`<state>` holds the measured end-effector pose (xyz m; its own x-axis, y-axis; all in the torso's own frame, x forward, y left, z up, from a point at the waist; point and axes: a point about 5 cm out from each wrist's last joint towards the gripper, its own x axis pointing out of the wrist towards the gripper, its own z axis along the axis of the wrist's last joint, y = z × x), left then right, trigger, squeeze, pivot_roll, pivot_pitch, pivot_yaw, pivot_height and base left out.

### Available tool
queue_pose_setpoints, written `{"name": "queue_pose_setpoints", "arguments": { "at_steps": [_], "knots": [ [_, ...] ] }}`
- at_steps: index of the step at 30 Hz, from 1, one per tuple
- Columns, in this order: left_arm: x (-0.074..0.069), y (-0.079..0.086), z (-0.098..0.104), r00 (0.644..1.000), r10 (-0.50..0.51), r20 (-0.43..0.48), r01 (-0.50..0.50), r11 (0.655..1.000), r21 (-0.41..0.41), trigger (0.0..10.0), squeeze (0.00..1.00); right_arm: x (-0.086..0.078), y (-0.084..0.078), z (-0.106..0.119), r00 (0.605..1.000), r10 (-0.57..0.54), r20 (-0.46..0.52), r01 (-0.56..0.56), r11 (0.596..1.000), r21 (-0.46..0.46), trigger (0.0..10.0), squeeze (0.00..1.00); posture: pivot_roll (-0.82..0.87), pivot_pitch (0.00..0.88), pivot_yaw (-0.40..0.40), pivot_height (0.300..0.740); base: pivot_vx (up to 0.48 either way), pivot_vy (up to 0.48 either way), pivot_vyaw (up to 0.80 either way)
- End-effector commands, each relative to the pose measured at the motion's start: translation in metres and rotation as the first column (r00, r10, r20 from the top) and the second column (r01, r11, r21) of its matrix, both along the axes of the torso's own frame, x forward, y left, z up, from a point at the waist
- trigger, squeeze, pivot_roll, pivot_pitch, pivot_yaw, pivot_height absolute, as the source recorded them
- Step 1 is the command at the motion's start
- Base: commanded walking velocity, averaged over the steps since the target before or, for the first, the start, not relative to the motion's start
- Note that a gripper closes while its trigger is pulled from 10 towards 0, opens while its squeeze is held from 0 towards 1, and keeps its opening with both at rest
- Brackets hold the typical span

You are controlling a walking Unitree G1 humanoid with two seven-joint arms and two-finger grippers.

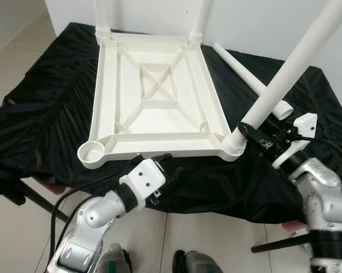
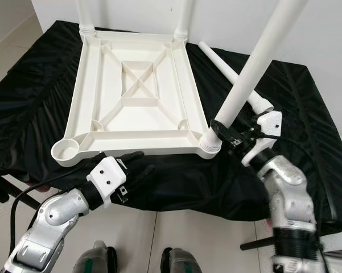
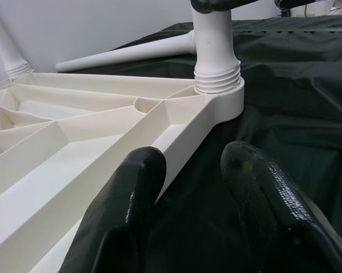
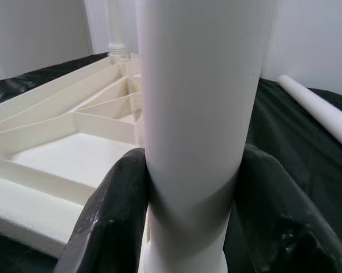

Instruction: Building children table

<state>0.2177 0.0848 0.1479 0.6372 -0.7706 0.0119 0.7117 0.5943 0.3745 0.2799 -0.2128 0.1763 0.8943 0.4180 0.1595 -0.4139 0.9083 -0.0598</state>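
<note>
A white plastic tabletop [image 1: 104,96] lies upside down on a black cloth. Legs stand in its two far corners [image 1: 101,16]. A third white leg [image 1: 290,62] stands upright in the near right socket [image 1: 234,143], and my right gripper [image 1: 247,128] is shut on it just above the threaded base, fingers [image 4: 111,210] on both sides of the tube. The near left socket [image 1: 92,151] holds nothing. My left gripper [image 1: 172,163] hovers open at the tabletop's near edge, one finger [image 3: 131,193] against the rim. A loose leg [image 1: 246,74] lies on the cloth at the right.
The black cloth [image 1: 45,114] drapes over a low stand, hanging past its front edge. A white wall rises right behind it. Pale tiled floor [image 1: 17,57] shows at the left and in front, with my feet [image 1: 188,263] just below the stand's near edge.
</note>
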Motion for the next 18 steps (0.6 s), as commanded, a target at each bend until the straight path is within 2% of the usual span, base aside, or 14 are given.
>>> {"name": "queue_pose_setpoints", "arguments": {
  "at_steps": [1,2,4,5,6,7,10,12,14,15,18],
  "knots": [
    [-0.001,-0.001,-0.001,1.000,0.014,-0.006,-0.014,1.000,-0.005,10.0,0.00,-0.001,0.005,-0.010,0.998,-0.041,-0.043,0.041,0.999,-0.009,0.0,0.00,0.04,0.105,-0.070,0.740,0.000,0.000,0.00],
    [-0.001,-0.001,-0.001,1.000,0.014,-0.006,-0.014,1.000,-0.005,10.0,0.00,-0.001,0.005,-0.010,0.998,-0.041,-0.043,0.041,0.999,-0.009,0.0,0.00,0.04,0.105,-0.070,0.740,0.000,0.000,0.00],
    [-0.001,-0.001,-0.001,1.000,0.015,-0.006,-0.015,1.000,-0.005,10.0,0.00,-0.003,0.022,-0.017,0.990,-0.128,-0.058,0.130,0.991,0.043,0.0,0.00,0.04,0.105,-0.072,0.740,0.000,0.000,0.00],
    [-0.001,-0.001,-0.001,1.000,0.015,-0.006,-0.015,1.000,-0.005,10.0,0.00,-0.003,0.022,-0.017,0.990,-0.128,-0.058,0.130,0.991,0.043,0.0,0.00,0.04,0.105,-0.072,0.740,0.000,0.000,0.00],
    [0.000,-0.001,0.000,1.000,0.016,-0.005,-0.016,1.000,-0.004,10.0,0.00,-0.004,0.034,-0.024,0.973,-0.210,-0.092,0.218,0.973,0.081,0.0,0.00,0.04,0.106,-0.072,0.740,0.000,0.000,0.00],
    [0.000,-0.001,0.000,1.000,0.016,-0.005,-0.016,1.000,-0.004,10.0,0.00,-0.004,0.034,-0.024,0.973,-0.210,-0.092,0.218,0.973,0.081,0.0,0.00,0.04,0.106,-0.072,0.740,0.000,0.000,0.00],
    [0.000,-0.001,0.000,1.000,0.018,-0.004,-0.018,1.000,-0.005,10.0,0.00,-0.004,0.041,-0.031,0.934,-0.332,-0.133,0.346,0.932,0.105,0.0,0.00,0.05,0.104,-0.073,0.740,0.000,0.000,0.00],
    [-0.001,-0.001,0.000,1.000,0.018,-0.005,-0.018,1.000,-0.005,10.0,0.00,-0.003,0.043,-0.032,0.928,-0.346,-0.138,0.361,0.926,0.108,0.0,0.00,0.05,0.104,-0.073,0.740,0.000,0.000,0.00],
    [-0.001,-0.001,0.000,1.000,0.019,-0.006,-0.019,1.000,-0.007,10.0,0.00,-0.003,0.046,-0.035,0.882,-0.442,-0.162,0.461,0.881,0.108,0.0,0.00,0.04,0.105,-0.075,0.740,0.000,0.000,0.00],
    [-0.001,-0.001,0.000,1.000,0.019,-0.006,-0.019,1.000,-0.007,10.0,0.00,-0.003,0.046,-0.035,0.882,-0.442,-0.162,0.461,0.881,0.108,0.0,0.00,0.04,0.105,-0.075,0.740,0.000,0.000,0.00],
    [-0.001,-0.003,0.000,1.000,0.019,-0.006,-0.019,1.000,-0.011,10.0,0.00,-0.001,0.047,-0.035,0.813,-0.556,-0.174,0.576,0.811,0.099,0.0,0.00,0.05,0.102,-0.079,0.740,0.000,0.000,0.00]
  ]
}}
